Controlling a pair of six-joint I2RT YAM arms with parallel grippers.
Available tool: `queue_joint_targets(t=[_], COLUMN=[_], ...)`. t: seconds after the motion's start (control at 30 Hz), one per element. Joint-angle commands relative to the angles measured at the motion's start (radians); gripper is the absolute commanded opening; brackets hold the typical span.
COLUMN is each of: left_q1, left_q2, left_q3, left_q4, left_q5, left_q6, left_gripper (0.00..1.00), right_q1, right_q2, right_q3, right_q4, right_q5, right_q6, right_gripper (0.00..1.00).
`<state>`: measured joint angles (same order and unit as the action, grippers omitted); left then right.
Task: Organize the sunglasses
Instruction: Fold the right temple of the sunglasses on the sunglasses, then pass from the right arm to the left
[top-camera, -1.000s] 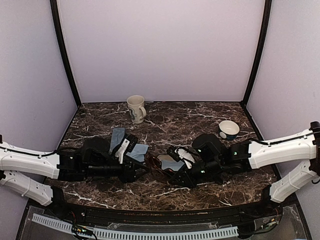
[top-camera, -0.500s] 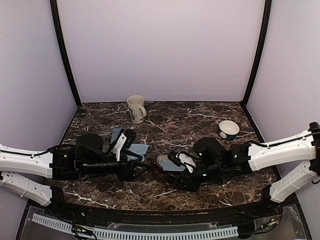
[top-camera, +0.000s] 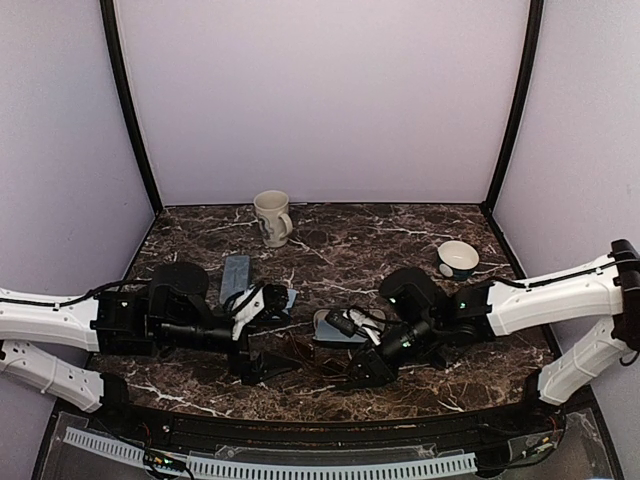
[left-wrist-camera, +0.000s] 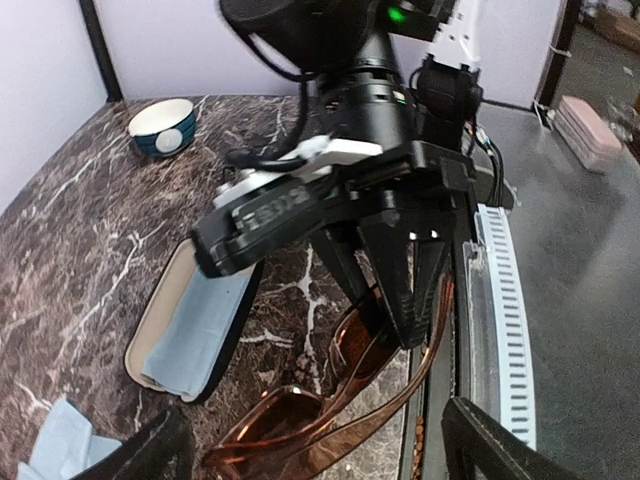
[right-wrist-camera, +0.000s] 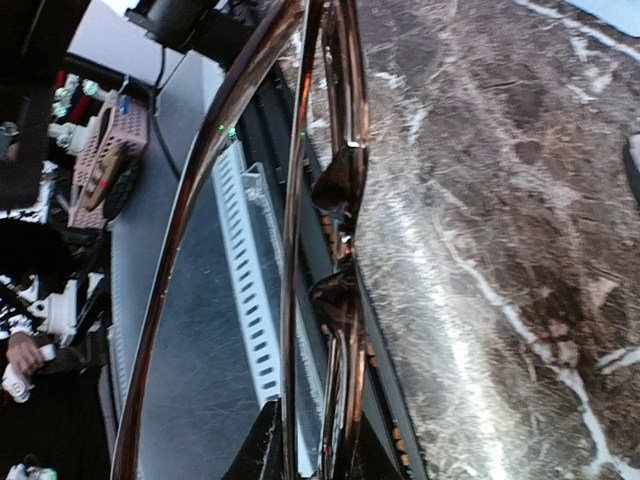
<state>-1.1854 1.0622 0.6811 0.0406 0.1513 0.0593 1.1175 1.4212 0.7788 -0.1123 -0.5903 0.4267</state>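
Inventory was taken as follows: one pair of brownish-framed sunglasses (left-wrist-camera: 300, 425), one open case (left-wrist-camera: 160, 305), one grey-blue case (top-camera: 237, 272), one mug (top-camera: 271, 217), one bowl (left-wrist-camera: 165, 125) and two grippers, all on or over the marble table (top-camera: 400, 235).

The grey-blue case was partly covered by the left arm. A loose cloth (left-wrist-camera: 55, 445) was cut off at the corner of the left wrist view. In the right wrist view the temples and front of the frame were seen, at close range and blurred.

A folded blue cloth (left-wrist-camera: 200, 325) was found inside the open case.

The sunglasses were located near the table's front edge, just beside the open case. The right gripper (left-wrist-camera: 395, 320) was clamped on the frame from above. Whether the lenses touched the marble could not be told.

The left gripper (top-camera: 266, 333) was found spread wide, with its fingers (left-wrist-camera: 490, 450) on either side of the sunglasses and nothing held.
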Motion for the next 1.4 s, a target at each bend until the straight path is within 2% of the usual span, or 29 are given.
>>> queue_joint_targets(t=[0.0,0.2,0.3,0.5,0.67,0.8,1.0,1.1,1.23,1.37], left_q1=[-0.037,-0.054,-0.056,-0.057,-0.057,-0.057,-0.057,-0.058,-0.064,-0.073], left_q2=[0.009,0.109,0.152,0.174,0.193,0.223,0.229,0.215,0.205,0.21], left_q3=[0.03,0.092,0.104,0.097,0.093,0.102,0.112,0.108,0.098,0.102], left_q4=[-0.061,-0.212,-0.243,-0.257,-0.256,-0.258,-0.249,-0.239,-0.229,-0.242], left_q5=[0.039,0.047,0.017,0.021,-0.055,-0.086,-0.086,-0.095,-0.092,-0.1], left_q6=[0.277,0.473,0.509,0.527,0.549,0.553,0.542,0.538,0.536,0.537], left_gripper=[0.89,0.9,0.91,0.92,0.92,0.86,0.71,0.7,0.75,0.71], right_q1=[-0.01,-0.012,-0.012,-0.012,-0.012,-0.012,-0.012,-0.012,-0.012,-0.013], right_q2=[0.037,0.088,0.096,0.097,0.097,0.098,0.108,0.11,0.11,0.112], right_q3=[0.048,0.076,0.087,0.084,0.086,0.09,0.08,0.076,0.074,0.073], right_q4=[-0.004,-0.039,-0.061,-0.067,-0.067,-0.065,-0.06,-0.053,-0.051,-0.047], right_q5=[-0.141,-0.217,-0.227,-0.247,-0.263,-0.275,-0.274,-0.276,-0.276,-0.276], right_q6=[0.022,0.003,-0.013,-0.026,-0.037,-0.043,-0.045,-0.04,-0.039,-0.037], right_gripper=[0.17,0.17,0.17,0.17,0.17,0.17,0.17,0.17,0.17,0.17])
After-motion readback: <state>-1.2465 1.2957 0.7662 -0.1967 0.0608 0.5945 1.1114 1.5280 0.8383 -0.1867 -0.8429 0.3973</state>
